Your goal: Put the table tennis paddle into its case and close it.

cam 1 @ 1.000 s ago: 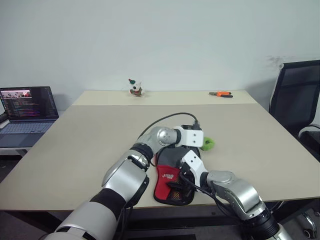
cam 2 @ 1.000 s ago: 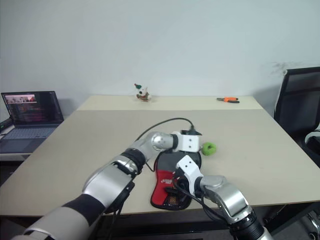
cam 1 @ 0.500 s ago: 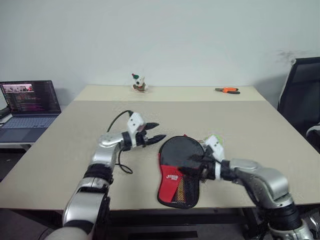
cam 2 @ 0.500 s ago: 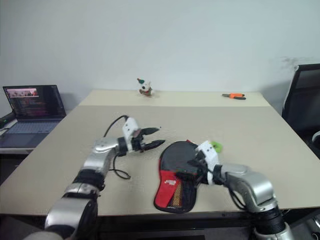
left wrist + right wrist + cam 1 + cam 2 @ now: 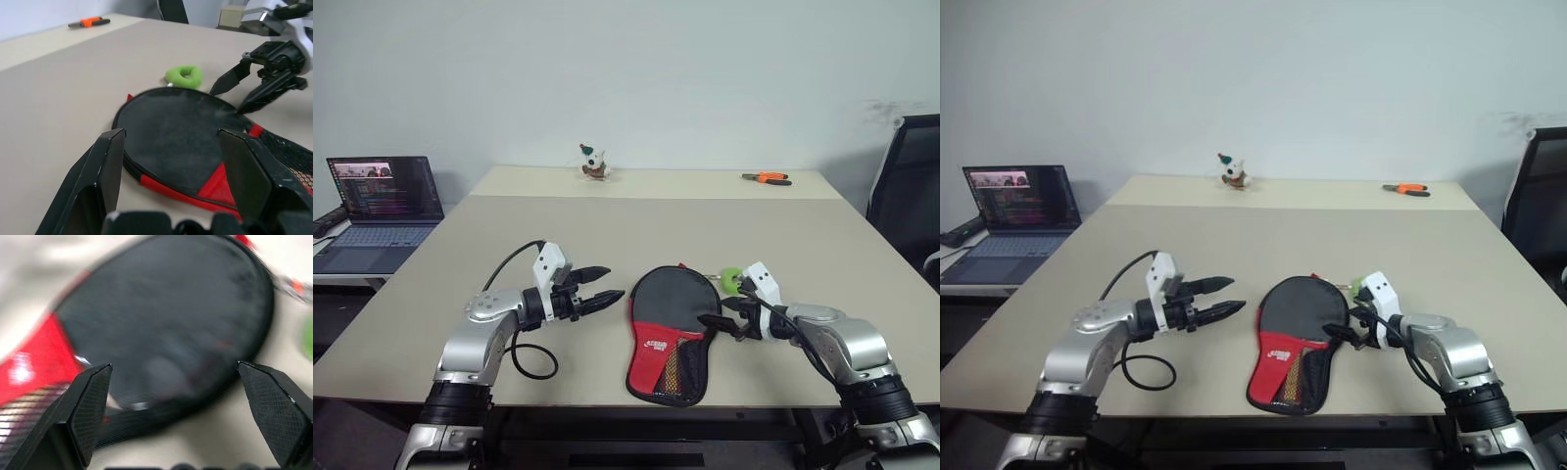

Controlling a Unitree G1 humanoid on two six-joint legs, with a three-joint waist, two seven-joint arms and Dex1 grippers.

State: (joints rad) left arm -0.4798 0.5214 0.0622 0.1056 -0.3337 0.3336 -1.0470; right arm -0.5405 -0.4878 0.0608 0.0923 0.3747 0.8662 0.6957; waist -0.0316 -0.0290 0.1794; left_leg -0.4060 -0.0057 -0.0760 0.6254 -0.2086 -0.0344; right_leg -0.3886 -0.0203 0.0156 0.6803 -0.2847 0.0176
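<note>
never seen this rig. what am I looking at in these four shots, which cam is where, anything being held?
It is a humanoid robot with two arms, each ending in a two-fingered black tool. The two wide shots come from a stereo camera on its head, looking down over the table. The two close shots come from cameras on the wrists, looking along each tool's fingers.

In front of the robot lies the case, a black and red paddle-shaped pouch, flat on the table. A green ring sits just behind it. Far back stand a small figurine and an orange-handled tool. A laptop is off to the left.

The left tool and right tool hang open on either side of the case. Neither holds anything.
</note>
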